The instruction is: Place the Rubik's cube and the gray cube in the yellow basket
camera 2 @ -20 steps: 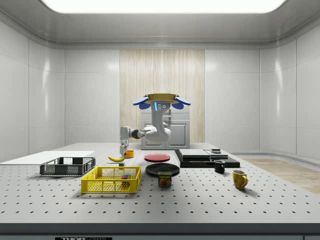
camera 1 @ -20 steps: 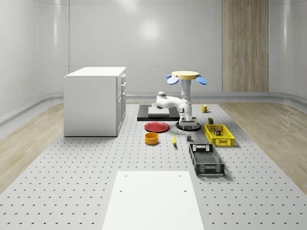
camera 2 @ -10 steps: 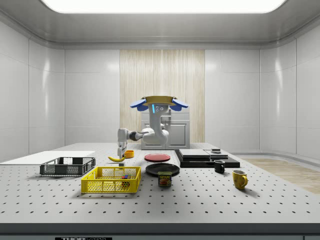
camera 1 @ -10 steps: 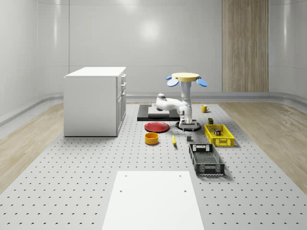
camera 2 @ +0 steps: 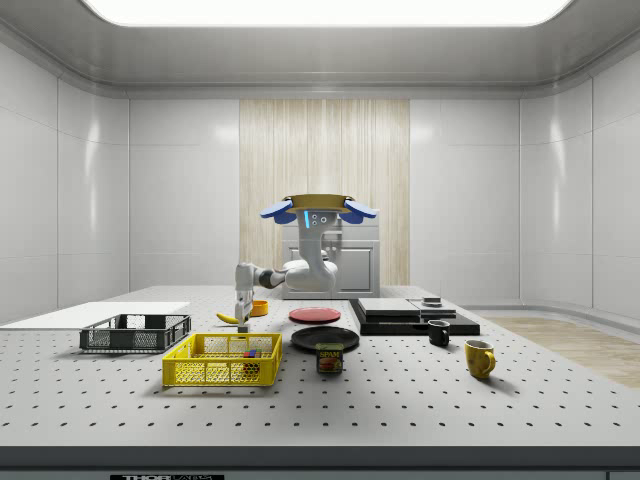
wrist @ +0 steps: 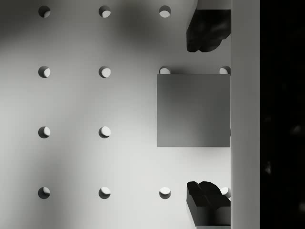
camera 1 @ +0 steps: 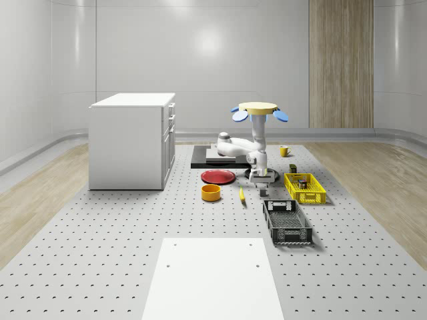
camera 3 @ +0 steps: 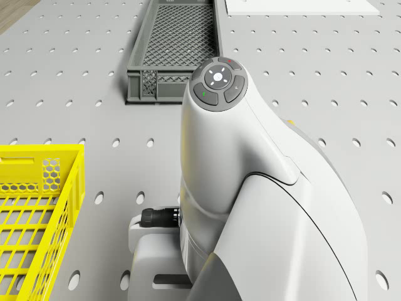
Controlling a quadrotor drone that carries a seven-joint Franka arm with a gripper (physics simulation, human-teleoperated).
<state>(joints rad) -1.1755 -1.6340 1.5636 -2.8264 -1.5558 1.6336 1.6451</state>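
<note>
The drone [camera 1: 258,107] hovers over the perforated table [camera 1: 120,227], its arm lowering the gripper [wrist: 208,114] above the gray cube [wrist: 193,110], just left of the yellow basket [camera 1: 304,188] in the whole-scene view. Open fingers [wrist: 206,29] straddle it; a square, centred descent before closing looks wise.
</note>
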